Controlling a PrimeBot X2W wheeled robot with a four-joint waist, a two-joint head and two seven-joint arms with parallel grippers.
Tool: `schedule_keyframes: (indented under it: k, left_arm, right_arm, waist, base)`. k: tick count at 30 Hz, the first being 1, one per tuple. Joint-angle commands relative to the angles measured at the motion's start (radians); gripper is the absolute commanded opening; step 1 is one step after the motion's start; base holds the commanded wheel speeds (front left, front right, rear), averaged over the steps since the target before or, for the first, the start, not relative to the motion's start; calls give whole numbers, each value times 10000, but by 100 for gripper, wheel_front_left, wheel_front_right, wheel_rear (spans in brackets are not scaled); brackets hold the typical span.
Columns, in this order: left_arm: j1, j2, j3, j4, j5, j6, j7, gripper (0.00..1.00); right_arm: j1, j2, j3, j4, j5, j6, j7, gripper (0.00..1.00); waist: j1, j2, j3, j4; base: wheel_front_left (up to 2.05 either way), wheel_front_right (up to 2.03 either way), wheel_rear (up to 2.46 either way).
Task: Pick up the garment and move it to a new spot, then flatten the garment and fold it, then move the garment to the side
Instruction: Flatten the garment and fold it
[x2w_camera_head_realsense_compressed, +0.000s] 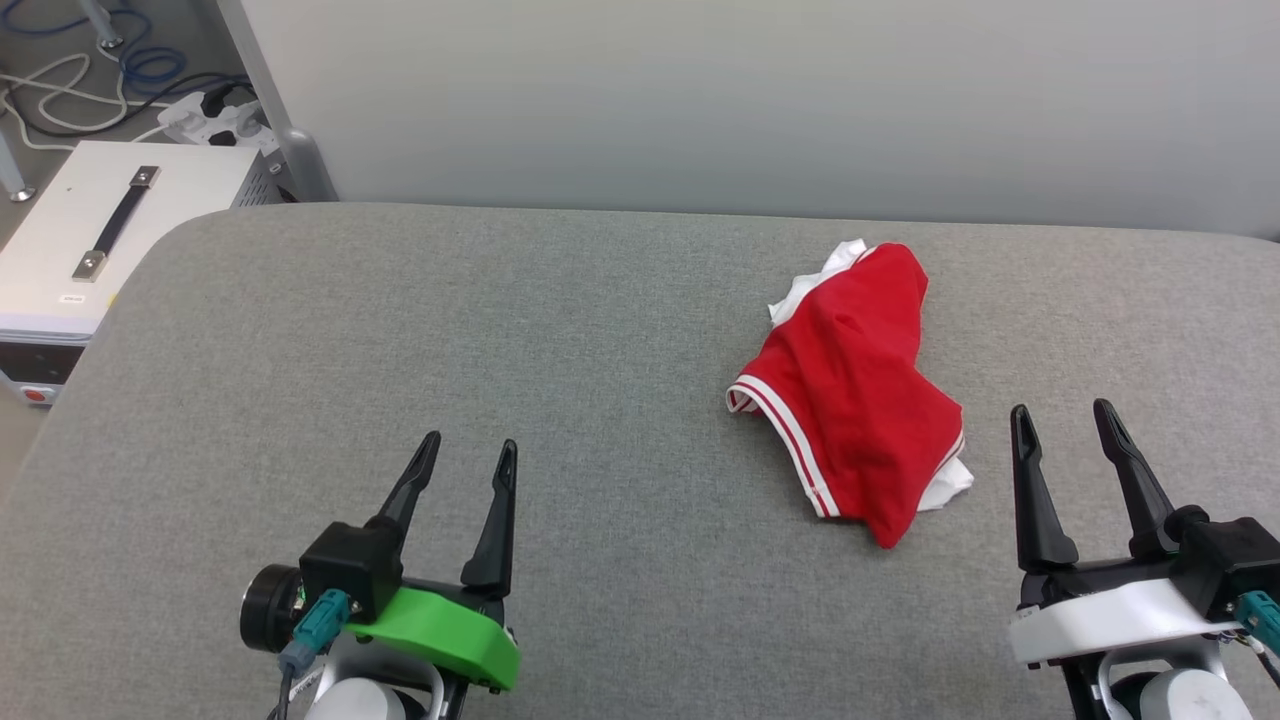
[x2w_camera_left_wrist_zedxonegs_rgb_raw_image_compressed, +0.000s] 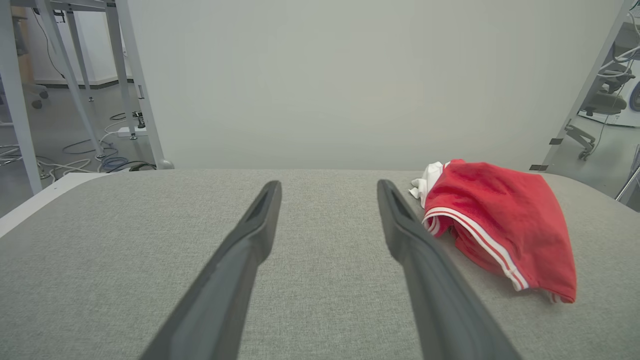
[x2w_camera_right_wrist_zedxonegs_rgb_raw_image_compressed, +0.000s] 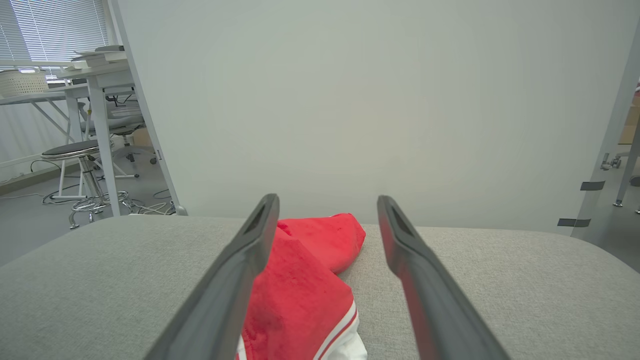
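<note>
The garment (x2w_camera_head_realsense_compressed: 850, 390) lies in a crumpled heap on the grey table (x2w_camera_head_realsense_compressed: 500, 330), on the table's right half, about midway between its near and far edges. Red cloth is on top, white parts stick out at both ends of the heap, and a red-white stripe trim runs along one side. The left gripper (x2w_camera_head_realsense_compressed: 470, 445) hovers over the table's near left part, its two dark fingers spread wide and holding nothing. The right gripper (x2w_camera_head_realsense_compressed: 1062, 408) is over the table's near right part, also wide open and empty. A white box (x2w_camera_head_realsense_compressed: 110, 230) with a black handle stands off the table's far left corner.
</note>
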Motion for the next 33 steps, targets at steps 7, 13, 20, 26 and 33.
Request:
schedule_keyframes:
  k: [7,13,20,26,33]
  left_arm:
    - [131,-385,397,2,559,-508,-56,100]
    - [44,-680,669,16,915,-769,-56,100]
    - [-185,-896,880,112,1249,-1009,-57,100]
    - [-534,-1078,947,135,1472,-1187,-57,100]
    - [-853,-1291,986,199,1622,-1323,-57,100]
  right_arm:
    - [31,60,8,57,4,-9,-47,100]
    - [-30,24,0,426,349,-9,701,100]
    - [-789,-452,-280,511,1350,-9,6289,100]
    - [-1710,-852,-869,-342,1756,-9,10877,100]
    - [-2752,-892,-1199,-299,1224,-9,12572,100]
  waist:
    - [0,0,157,-82]
    - [0,0,430,-145]
    - [0,0,1020,-159]
    - [0,0,1599,70]
    - [0,0,2191,552]
  base:
    - [0,0,0]
    - [0,0,0]
    - [0,0,0]
    - [0,0,0]
    - [0,0,0]
